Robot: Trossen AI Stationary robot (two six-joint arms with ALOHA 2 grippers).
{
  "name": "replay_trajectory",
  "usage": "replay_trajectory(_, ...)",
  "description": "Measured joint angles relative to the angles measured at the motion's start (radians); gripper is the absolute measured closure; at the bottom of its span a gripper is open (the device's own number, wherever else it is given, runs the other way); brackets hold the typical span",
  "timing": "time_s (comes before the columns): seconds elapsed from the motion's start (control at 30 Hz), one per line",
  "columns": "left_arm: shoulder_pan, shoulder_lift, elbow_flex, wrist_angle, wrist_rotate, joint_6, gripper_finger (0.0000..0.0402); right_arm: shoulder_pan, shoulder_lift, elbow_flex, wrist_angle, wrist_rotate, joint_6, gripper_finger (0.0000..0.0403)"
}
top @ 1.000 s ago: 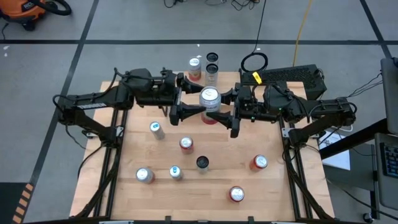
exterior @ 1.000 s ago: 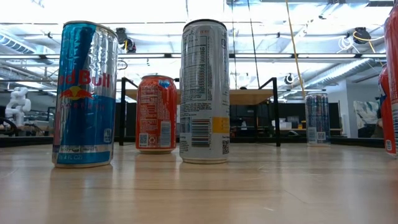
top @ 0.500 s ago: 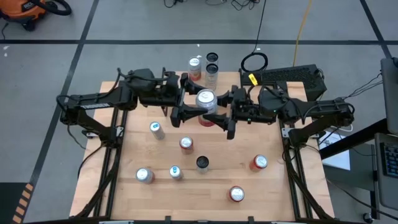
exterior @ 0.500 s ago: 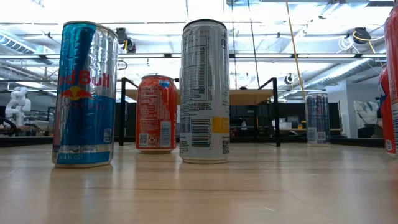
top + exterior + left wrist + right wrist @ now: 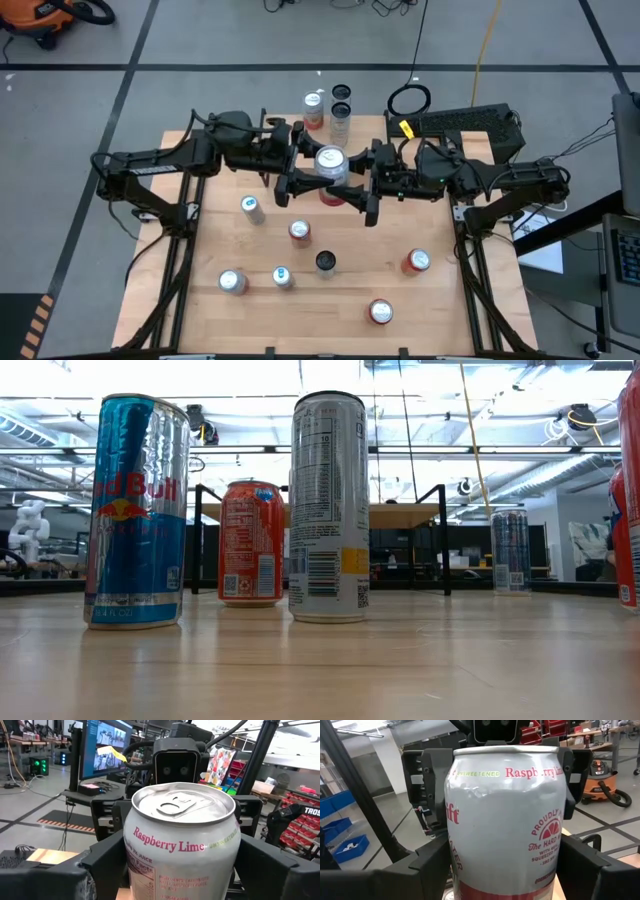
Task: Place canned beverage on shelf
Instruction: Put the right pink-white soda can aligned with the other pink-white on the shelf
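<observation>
A white can labelled Raspberry Lime [image 5: 331, 163] is held up between my two grippers over the far middle of the table. It fills the left wrist view [image 5: 182, 840] and the right wrist view [image 5: 507, 825]. My left gripper [image 5: 316, 177] comes in from the table's left and is shut on the can. My right gripper [image 5: 350, 182] comes in from the right and is shut on it too. The shelf [image 5: 400, 515], light wood on black legs, shows far back in the low view. In the high view the arms hide part of it. My left gripper pinches the can's side wall [image 5: 131, 865] between its two fingers [image 5: 100, 867], below the rim. The fingers come in level from the table's left. The can stands upright. My right gripper pinches the can's side wall [image 5: 560, 865] between its two fingers [image 5: 582, 865], level from the table's right. The can's top rim sits well above its fingers.
Several cans stand on the near half of the table, among them ones at the left [image 5: 250, 208], middle [image 5: 299, 232] and right [image 5: 417, 262]. More cans [image 5: 314, 108] stand at the far edge. In the low view a Red Bull can [image 5: 138, 510] and a tall white can [image 5: 329, 510] stand close.
My right gripper has barely moved. The can, between both grippers, has shifted a little toward the table's left and near edge and stays upright.
</observation>
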Motion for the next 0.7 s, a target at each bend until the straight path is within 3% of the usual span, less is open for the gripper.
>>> replay_trajectory(0.53,-0.003,0.0,0.0,0.015,-0.027,-0.003,0.0083,0.0,0.0,0.0,0.005,0.0,-0.003,0.0133)
replay_trajectory(0.7,-0.003,0.0,0.0,0.016,-0.039,0.007,0.0048,-0.001,0.0,0.0,0.001,0.008,-0.007,0.0133)
